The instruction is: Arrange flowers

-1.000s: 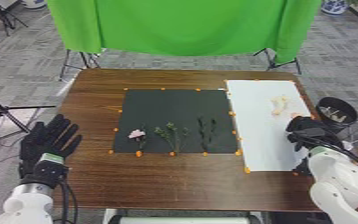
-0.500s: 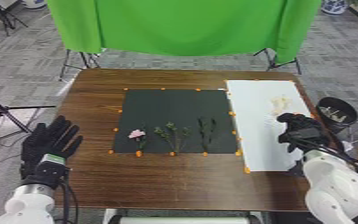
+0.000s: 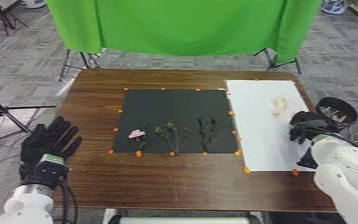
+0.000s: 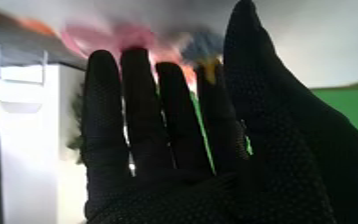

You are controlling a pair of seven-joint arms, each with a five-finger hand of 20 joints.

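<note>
Your right hand (image 3: 309, 122) is at the right border of the white sheet (image 3: 269, 145), just beside the black bin (image 3: 337, 102). In the right wrist view, your right hand (image 4: 189, 197) is wide, fingers straight, thumb extended alongside. Out past the fingertips you've got a pink shape (image 4: 91, 37) and a blue-grey one (image 4: 202, 45); view's poor there, could be petals, can't confirm. Can't tell if they touch the glove.

Your left hand (image 3: 47, 142) is at the table's left edge, palm flat-looking, fingers straight and spread.

Flowers are on the dark mat (image 3: 162, 105), in a row across its near half. Left to right: pink flower (image 3: 137, 134), green sprigs (image 3: 170, 127), dark leafy stems (image 3: 213, 126). Pale curved item (image 3: 279, 106) lies on the far half of the white sheet. Orange markers (image 3: 139, 154) run around the mat, on the brown table (image 3: 175, 177).
</note>
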